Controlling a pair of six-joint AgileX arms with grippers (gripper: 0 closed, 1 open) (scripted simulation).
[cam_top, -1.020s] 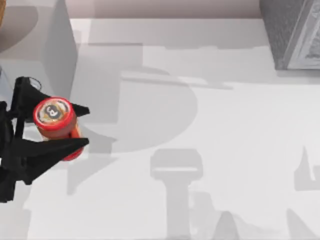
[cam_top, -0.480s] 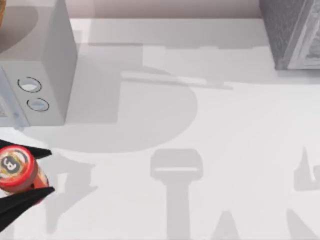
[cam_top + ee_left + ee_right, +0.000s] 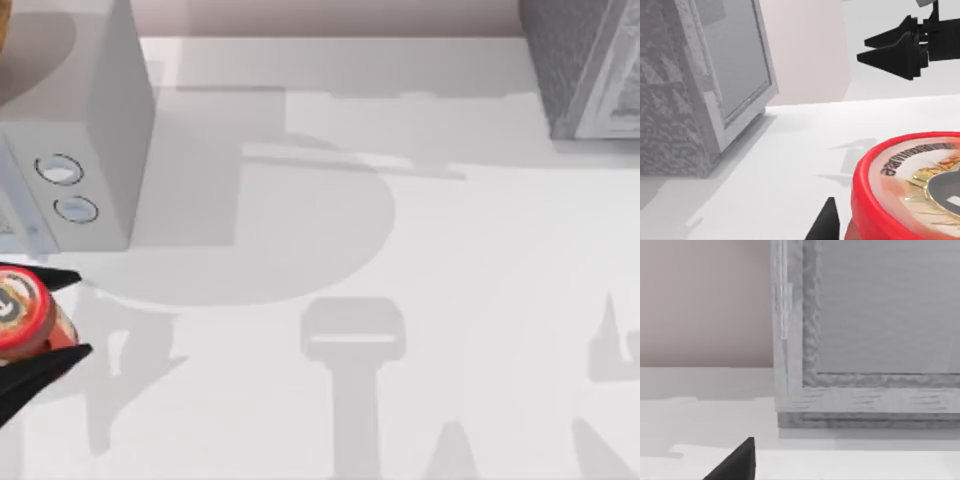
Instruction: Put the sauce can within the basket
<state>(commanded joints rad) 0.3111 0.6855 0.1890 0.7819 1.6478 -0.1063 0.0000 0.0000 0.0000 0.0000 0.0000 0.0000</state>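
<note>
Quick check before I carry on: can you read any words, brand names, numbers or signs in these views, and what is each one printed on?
Sauce can lid, held between the left gripper fingers: curved lettering around the rim, too blurred to read.
Sauce can lid centre: a dark emblem on a gold patch, not readable as a letter or number.
Grey box at the table's left: two round dials, no readable markings.
Grey box at the table's right: no text visible.

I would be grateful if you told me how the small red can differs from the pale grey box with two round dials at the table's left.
The small red sauce can is a round cylinder; the pale grey box with two round dials is square-edged. The can is far smaller than the box. The can sits between the left hand's dark fingers, while the box stands untouched on the table. Both lie on the table's left side.
</note>
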